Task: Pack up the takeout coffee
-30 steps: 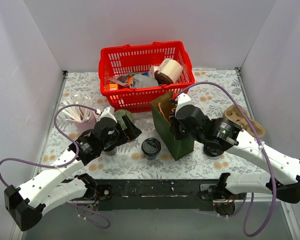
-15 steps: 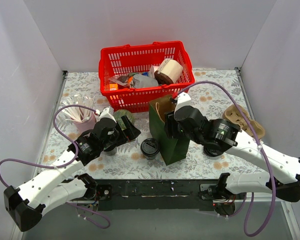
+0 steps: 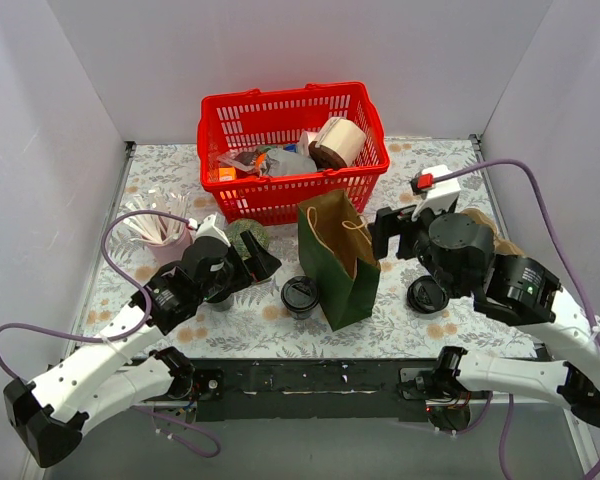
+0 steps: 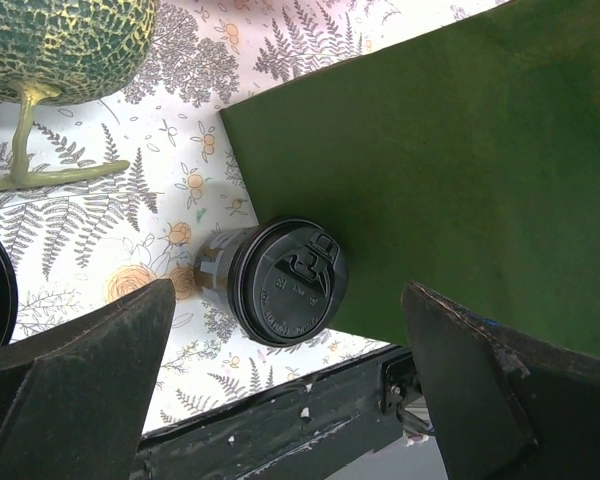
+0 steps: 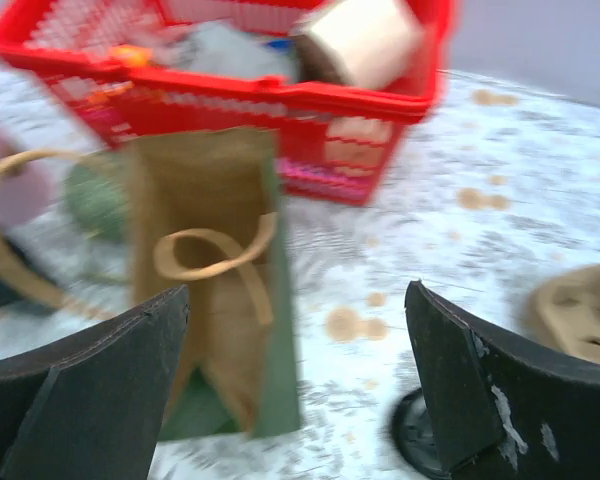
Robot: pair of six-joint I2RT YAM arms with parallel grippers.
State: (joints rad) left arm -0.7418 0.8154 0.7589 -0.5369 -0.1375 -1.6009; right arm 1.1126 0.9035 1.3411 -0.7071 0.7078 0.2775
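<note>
From above, the takeout coffee [image 3: 301,296] is standing lidded on the table [image 3: 425,165], just beside the green paper bag [image 3: 338,262]. The left gripper [image 3: 258,262] is hovering left of the cup and the right gripper [image 3: 384,232] right of the bag, its arm covering most of the cardboard tray [image 3: 500,238]. The left wrist view is showing spread jaws framing the cup, with the bag's top cut off. The right wrist view is blurring; its wide-spread jaws are holding nothing, and a black lid [image 5: 412,440] is sitting half-hidden behind one finger [image 5: 480,390].

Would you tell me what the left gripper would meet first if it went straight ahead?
Probably the takeout coffee, between its open fingers in the wrist view; the green paper bag stands just beyond.
</note>
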